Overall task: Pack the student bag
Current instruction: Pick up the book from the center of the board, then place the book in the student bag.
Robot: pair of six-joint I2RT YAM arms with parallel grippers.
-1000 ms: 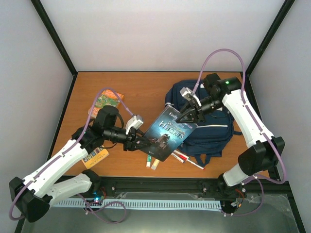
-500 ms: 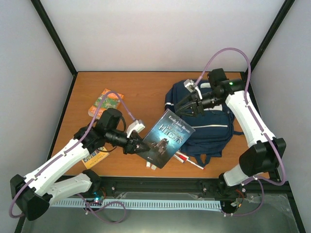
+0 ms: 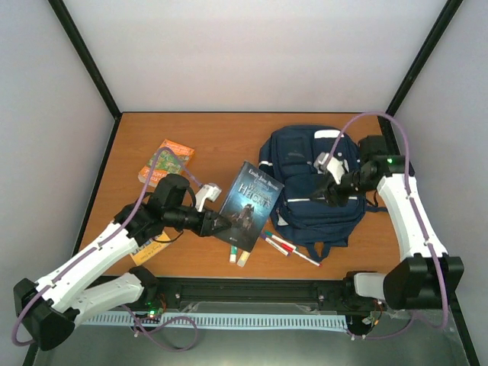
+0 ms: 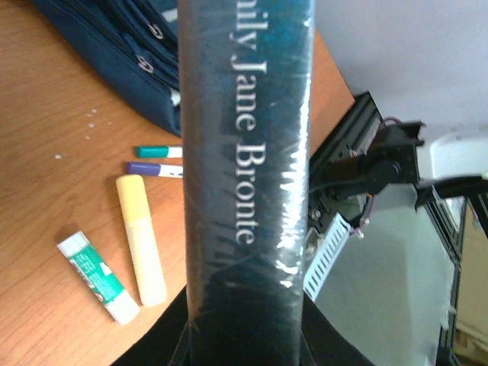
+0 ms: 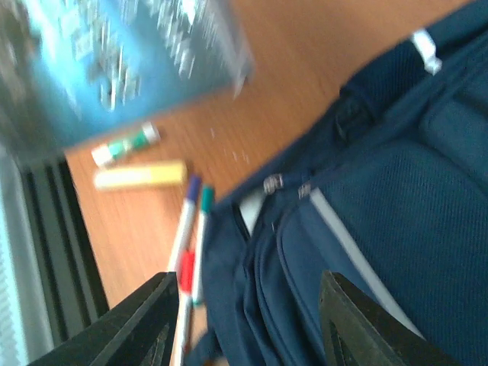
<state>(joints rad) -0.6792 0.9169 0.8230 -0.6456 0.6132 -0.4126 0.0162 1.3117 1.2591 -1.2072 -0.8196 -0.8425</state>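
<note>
Since a second ago the right gripper [image 3: 328, 194] has let go of the top corner of the novel [image 3: 250, 204] and swung off to its own right. It now hangs over the middle of the student bag [image 3: 297, 156], while the novel has been carried leftward, mostly clear of the bag. Only the left gripper [image 3: 219, 223] holds it now, pinching the lower left edge so the cover stands tilted above the table [image 3: 221, 145].

From the left wrist the novel's dark spine runs straight out from between the two fingers [image 4: 200, 345], with the author's name in pale letters along it. Low on that gripper's left lie a glue stick [image 4: 97, 276] with a green label and a yellow highlighter [image 4: 141, 238], side by side but apart. Farther out on the same side are a green-capped marker [image 4: 158, 152] and a purple-capped marker [image 4: 152, 168], close together near the bag's edge. The bag lies at the upper left of that view, its zip pulls showing.

The right gripper's jaws are spread with nothing between them. Its wrist view is blurred, but navy fabric, a thin white stripe and zip pulls fill the space under and ahead of its fingers [image 5: 145, 324], and the markers reach in just beside the left finger.

The bag lies flat on the table's right half, straps toward the arm bases. Beyond the left forearm, on its outer side, lies an orange and green book [image 3: 166, 160], and a yellow booklet [image 3: 149, 250] shows partly from under that arm
</note>
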